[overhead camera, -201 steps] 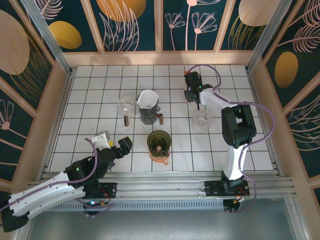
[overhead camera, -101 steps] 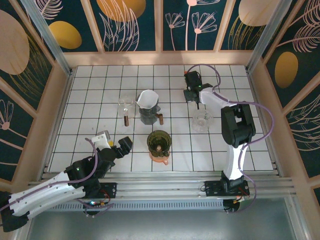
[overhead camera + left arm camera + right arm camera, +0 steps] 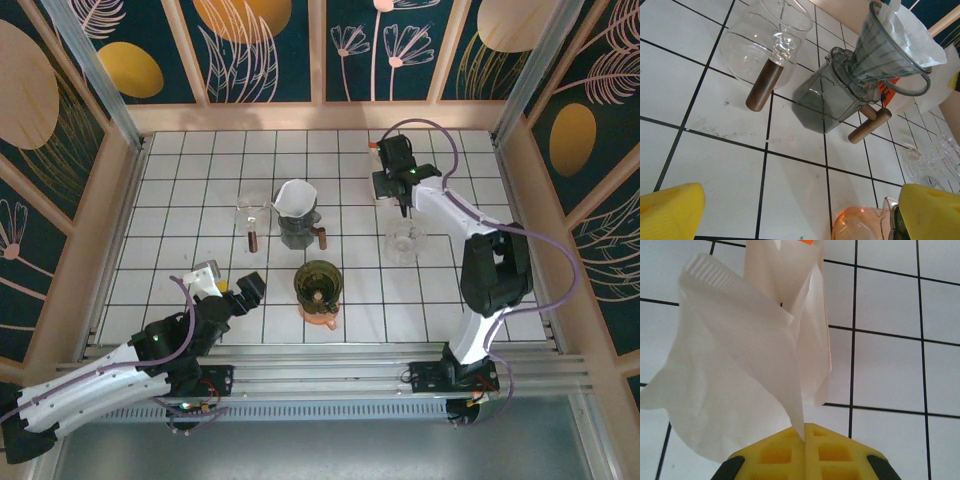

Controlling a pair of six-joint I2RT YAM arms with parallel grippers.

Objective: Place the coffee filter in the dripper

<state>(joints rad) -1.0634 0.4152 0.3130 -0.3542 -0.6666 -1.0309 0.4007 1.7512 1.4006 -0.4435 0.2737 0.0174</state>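
The table (image 3: 180, 200) has white tiles with black lines. A clear glass jug (image 3: 250, 213) (image 3: 760, 45) stands on it, and its brown wooden handle points to the near edge. Just beside it, on the right, stands a grey glass pot (image 3: 297, 234) (image 3: 822, 107) with a wooden handle too. A small clear glass dish (image 3: 403, 241) (image 3: 932, 160) sits well apart, further right. An orange cup (image 3: 320, 319) (image 3: 855, 231) sits nearer the front. The walls (image 3: 270, 50) are dark blue with painted flowers and yellow spots.

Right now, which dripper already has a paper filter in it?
The grey dripper at the back, on the grey server: white paper lines it. The green dripper on the orange cup holds none.
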